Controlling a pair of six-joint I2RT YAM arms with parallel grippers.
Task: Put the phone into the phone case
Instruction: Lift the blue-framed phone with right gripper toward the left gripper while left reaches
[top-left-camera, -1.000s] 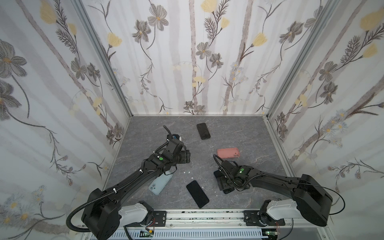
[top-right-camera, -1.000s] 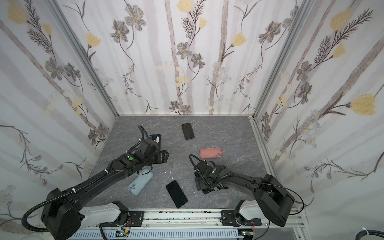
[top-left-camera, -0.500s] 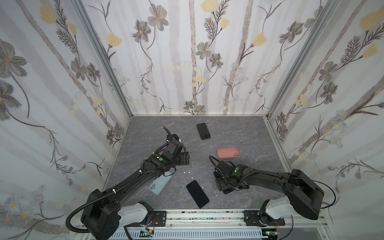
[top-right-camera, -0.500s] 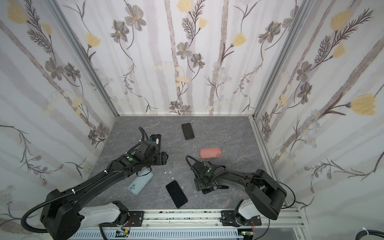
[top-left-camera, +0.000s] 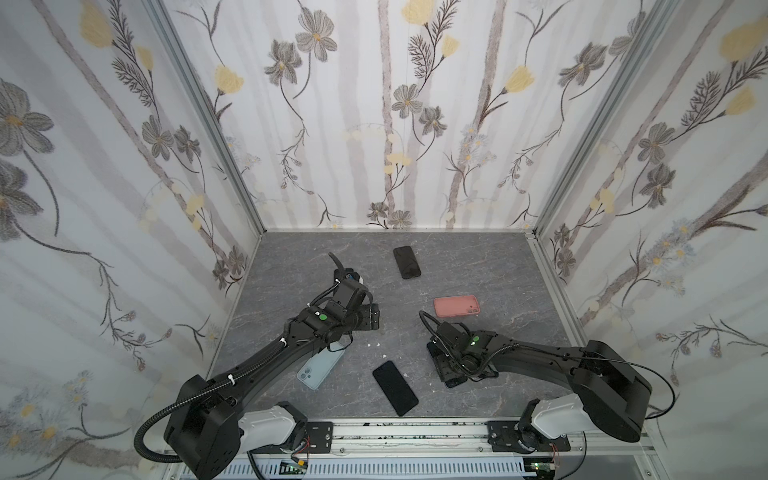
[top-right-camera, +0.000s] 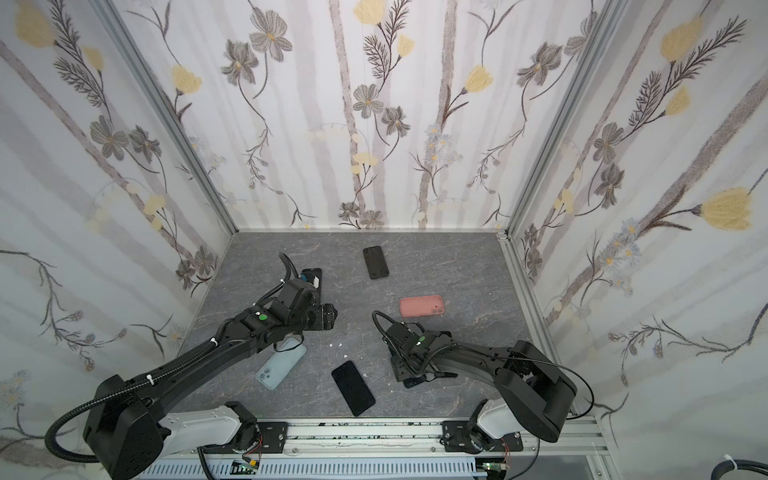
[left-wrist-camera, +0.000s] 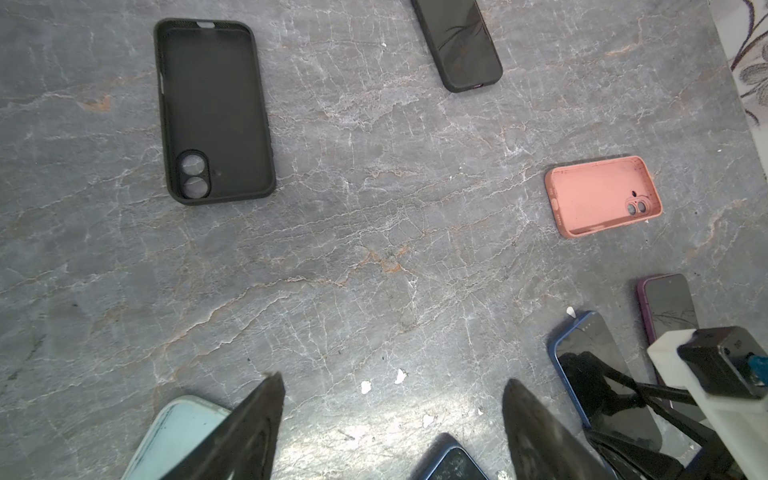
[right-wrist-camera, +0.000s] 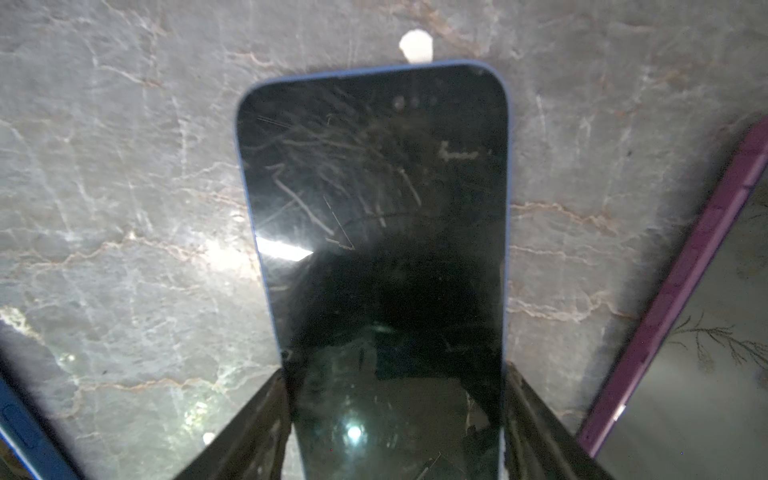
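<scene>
My right gripper (right-wrist-camera: 395, 372) is shut across the long edges of a blue-rimmed phone (right-wrist-camera: 374, 187) that lies screen up on the table; in both top views the gripper (top-left-camera: 448, 368) (top-right-camera: 405, 368) covers most of it. My left gripper (left-wrist-camera: 392, 380) (top-left-camera: 372, 320) hovers open over bare table with nothing between its fingers. An empty black phone case (left-wrist-camera: 214, 112) lies beyond it, mostly hidden by the left arm in a top view (top-right-camera: 314, 274). An empty pink case (top-left-camera: 456, 306) (left-wrist-camera: 602, 195) lies just behind the right gripper. A light blue case (top-left-camera: 320, 365) lies under the left arm.
A purple phone (right-wrist-camera: 706, 332) lies close beside the held phone. Another dark phone (top-left-camera: 395, 387) lies near the front edge. A black-cased phone (top-left-camera: 407, 262) rests near the back wall. White crumbs (left-wrist-camera: 382, 380) dot the table (top-left-camera: 498, 270). Flowered walls close three sides.
The right gripper stayed nearly in place over the blue-rimmed phone. The left arm barely moved.
</scene>
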